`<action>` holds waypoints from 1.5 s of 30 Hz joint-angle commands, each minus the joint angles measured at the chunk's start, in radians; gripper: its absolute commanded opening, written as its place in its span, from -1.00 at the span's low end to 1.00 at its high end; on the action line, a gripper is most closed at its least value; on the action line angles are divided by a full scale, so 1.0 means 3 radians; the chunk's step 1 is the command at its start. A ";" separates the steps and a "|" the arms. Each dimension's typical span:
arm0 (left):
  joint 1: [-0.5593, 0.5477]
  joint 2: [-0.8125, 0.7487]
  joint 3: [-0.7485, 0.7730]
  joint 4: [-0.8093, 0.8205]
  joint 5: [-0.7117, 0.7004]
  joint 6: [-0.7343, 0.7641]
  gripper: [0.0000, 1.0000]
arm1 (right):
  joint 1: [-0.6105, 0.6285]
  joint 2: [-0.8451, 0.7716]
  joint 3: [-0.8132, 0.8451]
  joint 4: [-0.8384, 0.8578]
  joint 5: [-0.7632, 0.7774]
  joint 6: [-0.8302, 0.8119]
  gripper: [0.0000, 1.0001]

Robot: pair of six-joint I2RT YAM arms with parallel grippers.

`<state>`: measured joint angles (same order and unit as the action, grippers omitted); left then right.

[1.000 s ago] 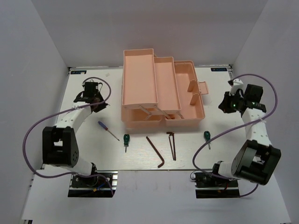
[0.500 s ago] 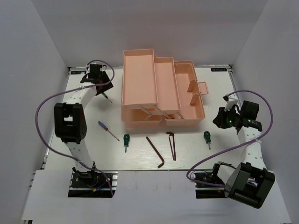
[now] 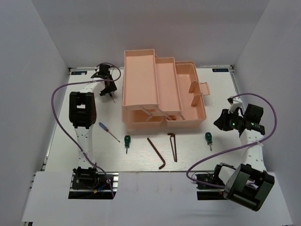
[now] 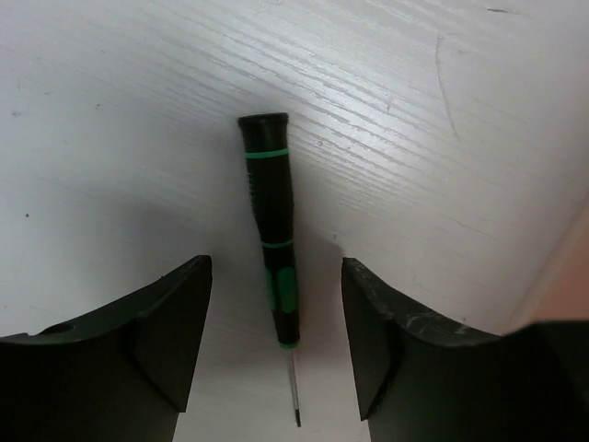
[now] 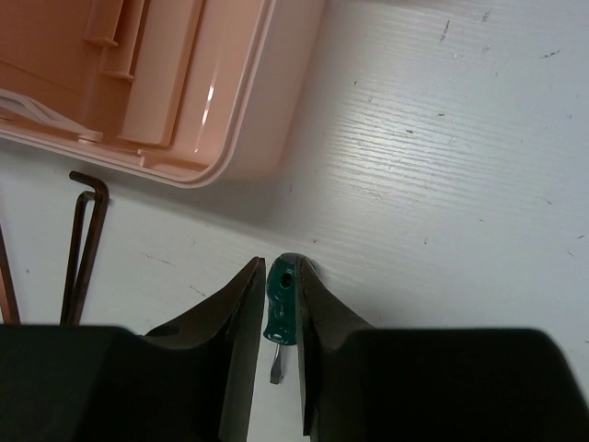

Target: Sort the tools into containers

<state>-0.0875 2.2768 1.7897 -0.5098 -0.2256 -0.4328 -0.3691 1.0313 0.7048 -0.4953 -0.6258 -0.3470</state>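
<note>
Under my left hand [image 4: 276, 267]: black-and-green driver [image 4: 271, 212] flat on the counter [image 4: 442, 138], between the fingers.
Left hand: I see it spread wide.
Right hand [image 5: 273, 267]: narrowly parted; green screwdriver [image 5: 279, 313] lies below the gap.
Toolbox [image 5: 184, 83]: ahead-left of it.

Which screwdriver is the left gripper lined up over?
The thin black screwdriver with green bands, lying alone left of the toolbox. The purple-handled driver and two stubby green screwdrivers lie in front of the toolbox, away from the left gripper.
</note>
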 commanded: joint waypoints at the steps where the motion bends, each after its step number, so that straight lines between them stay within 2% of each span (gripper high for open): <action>1: -0.0010 0.0034 0.0155 -0.0233 -0.0152 0.0042 0.37 | -0.0058 -0.0058 -0.0013 0.0102 -0.0133 0.0042 -0.48; 7: -0.0010 0.0101 0.0186 -0.0402 -0.0286 0.0190 0.02 | -0.0130 -0.0114 -0.0012 0.0107 -0.0220 0.0088 -0.48; 8: -0.0010 0.0131 0.0186 -0.0478 -0.0286 0.0230 -0.15 | -0.0150 -0.0139 -0.0012 0.0097 -0.0230 0.0093 -0.48; 13: -0.0010 0.0162 0.0181 -0.0632 -0.0286 0.0363 -0.66 | -0.0247 -0.0206 -0.0013 0.0081 -0.0332 0.0119 -0.48; 16: -0.0010 -0.0041 0.0002 -0.0632 -0.0286 0.0405 -0.96 | -0.0293 -0.0252 -0.0018 0.0051 -0.0409 0.0124 -0.43; 17: -0.0010 -0.0133 -0.0115 -0.0632 -0.0286 0.0435 -1.00 | -0.0304 -0.0257 -0.0018 0.0041 -0.0480 0.0119 -0.19; 19: -0.0010 -0.0525 -0.0223 -0.0520 -0.0250 0.0435 -1.00 | -0.0334 -0.0262 -0.0008 -0.0025 -0.0537 0.0093 0.57; 20: -0.0010 -0.0700 -0.0370 -0.0398 -0.0250 0.0435 -1.00 | -0.0334 -0.0273 0.0003 -0.0046 -0.0684 0.0058 0.81; 22: -0.0010 -0.1073 -0.0499 -0.0275 -0.0174 0.0385 -1.00 | -0.0355 -0.0273 0.0018 -0.0173 -0.0813 -0.0070 0.81; 23: -0.0010 -0.1480 -0.0646 -0.0188 -0.0133 0.0354 -1.00 | -0.0365 -0.0293 0.0028 -0.0220 -0.1056 -0.0162 0.42; 25: -0.0010 -0.1922 -0.0836 0.0235 0.0071 0.0287 -1.00 | -0.0380 -0.0268 0.0054 -0.0419 -0.1318 -0.0335 -0.56; 26: -0.0040 -0.2142 -0.1024 0.0414 0.0183 0.0287 -1.00 | -0.0385 -0.0273 0.0059 -0.0460 -0.1395 -0.0372 -0.96; 27: -0.0041 -0.2529 -0.1097 0.0558 0.0433 0.0287 -1.00 | -0.0391 -0.0268 0.0089 -0.0531 -0.1487 -0.0443 -1.00; 28: -0.0041 -0.2689 -0.1159 0.0848 0.0587 0.0287 -1.00 | -0.0391 -0.0268 0.0100 -0.0573 -0.1559 -0.0515 -1.00; 31: -0.0071 -0.3088 -0.1241 0.1171 0.1053 0.0175 -1.00 | -0.0406 -0.0293 0.0090 -0.0609 -0.1591 -0.0551 -1.00; 32: -0.0071 -0.3130 -0.1241 0.1259 0.1206 0.0139 -1.00 | -0.0406 -0.0283 0.0080 -0.0594 -0.1585 -0.0546 -1.00; 34: -0.0071 -0.3131 -0.1241 0.1484 0.1895 0.0007 -1.00 | -0.0406 -0.0278 0.0069 -0.0558 -0.1570 -0.0511 -1.00; 35: -0.0102 -0.3004 -0.1241 0.1768 0.2242 -0.0090 -1.00 | -0.0411 -0.0247 0.0074 -0.0553 -0.1565 -0.0490 -1.00; 36: -0.0132 -0.2886 -0.1180 0.1933 0.2924 -0.0198 -1.00 | -0.0411 -0.0242 0.0074 -0.0532 -0.1570 -0.0490 -1.00; 37: -0.0163 -0.2744 -0.1033 0.2036 0.3214 -0.0310 -1.00 | -0.0411 -0.0232 0.0085 -0.0522 -0.1565 -0.0465 -1.00; 39: -0.0331 -0.2356 -0.0955 0.2572 0.3903 -0.0683 -1.00 | -0.0411 -0.0191 0.0100 -0.0532 -0.1565 -0.0449 -1.00; 45: -0.0776 -0.1858 -0.0485 0.2651 0.4172 -0.0751 -1.00 | -0.0432 -0.0252 0.0064 -0.0441 -0.1544 -0.0373 -0.78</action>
<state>-0.2649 1.7069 1.5700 0.2451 0.8440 -0.6113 -0.4908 0.9676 0.7048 -0.6518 -1.0584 -0.4709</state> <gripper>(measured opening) 0.231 0.103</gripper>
